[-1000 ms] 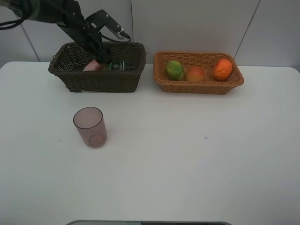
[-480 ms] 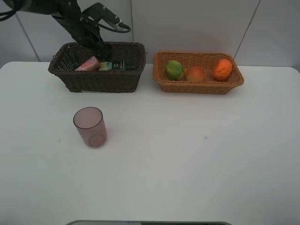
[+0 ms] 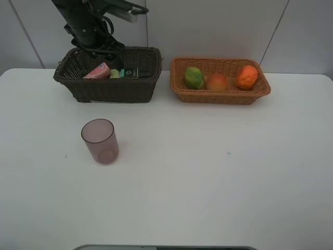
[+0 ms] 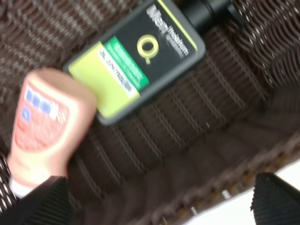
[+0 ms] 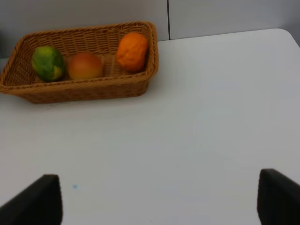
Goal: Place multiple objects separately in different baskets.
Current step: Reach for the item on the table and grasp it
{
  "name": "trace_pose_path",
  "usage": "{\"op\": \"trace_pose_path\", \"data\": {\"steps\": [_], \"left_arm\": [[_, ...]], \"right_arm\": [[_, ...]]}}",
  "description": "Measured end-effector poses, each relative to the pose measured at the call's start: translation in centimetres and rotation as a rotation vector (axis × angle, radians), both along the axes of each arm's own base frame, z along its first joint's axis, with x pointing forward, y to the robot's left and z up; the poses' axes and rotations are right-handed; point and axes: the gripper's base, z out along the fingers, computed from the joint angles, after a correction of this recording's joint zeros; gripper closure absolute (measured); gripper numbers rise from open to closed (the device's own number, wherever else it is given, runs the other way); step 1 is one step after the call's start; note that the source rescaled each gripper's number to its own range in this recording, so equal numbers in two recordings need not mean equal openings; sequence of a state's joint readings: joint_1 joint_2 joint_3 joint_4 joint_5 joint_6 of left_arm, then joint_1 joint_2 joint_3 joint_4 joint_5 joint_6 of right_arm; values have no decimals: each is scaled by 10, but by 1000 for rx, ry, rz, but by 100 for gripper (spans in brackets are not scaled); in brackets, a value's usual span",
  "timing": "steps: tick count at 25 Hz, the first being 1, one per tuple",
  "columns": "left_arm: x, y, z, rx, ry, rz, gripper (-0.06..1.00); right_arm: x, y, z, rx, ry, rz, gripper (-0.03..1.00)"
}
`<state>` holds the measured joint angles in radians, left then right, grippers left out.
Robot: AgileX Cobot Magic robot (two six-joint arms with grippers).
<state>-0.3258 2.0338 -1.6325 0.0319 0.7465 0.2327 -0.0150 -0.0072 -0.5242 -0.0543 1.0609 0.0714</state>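
Left wrist view: left gripper (image 4: 159, 206) released, pink bottle (image 4: 44, 126) beside one fingertip, in dark basket (image 4: 225, 117).

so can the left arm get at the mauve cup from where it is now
Probably yes. The cup stands upright alone on bare table, nothing around it, and the left gripper is open above the dark basket just behind it.

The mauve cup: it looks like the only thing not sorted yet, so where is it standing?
In the exterior high view the mauve cup stands upright on the white table, left of centre, in front of the dark brown basket and apart from it.
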Motion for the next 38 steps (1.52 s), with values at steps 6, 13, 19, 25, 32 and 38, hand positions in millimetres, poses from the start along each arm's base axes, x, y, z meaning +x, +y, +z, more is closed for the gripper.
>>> {"op": "trace_pose_path", "data": {"steps": [6, 13, 19, 25, 32, 38], "left_arm": [[-39, 13, 4, 1, 59, 42, -6], [-84, 26, 7, -2, 112, 51, -6], [-111, 34, 7, -8, 145, 60, -6], [-129, 38, -14, 25, 231, 55, -6], [-134, 38, -25, 20, 224, 52, -6], [-134, 33, -28, 2, 178, 37, -6]], "right_arm": [[0, 0, 0, 0, 0, 0, 19], [0, 0, 0, 0, 0, 0, 19], [0, 0, 0, 0, 0, 0, 19], [0, 0, 0, 0, 0, 0, 19], [0, 0, 0, 0, 0, 0, 19], [0, 0, 0, 0, 0, 0, 19]]}}
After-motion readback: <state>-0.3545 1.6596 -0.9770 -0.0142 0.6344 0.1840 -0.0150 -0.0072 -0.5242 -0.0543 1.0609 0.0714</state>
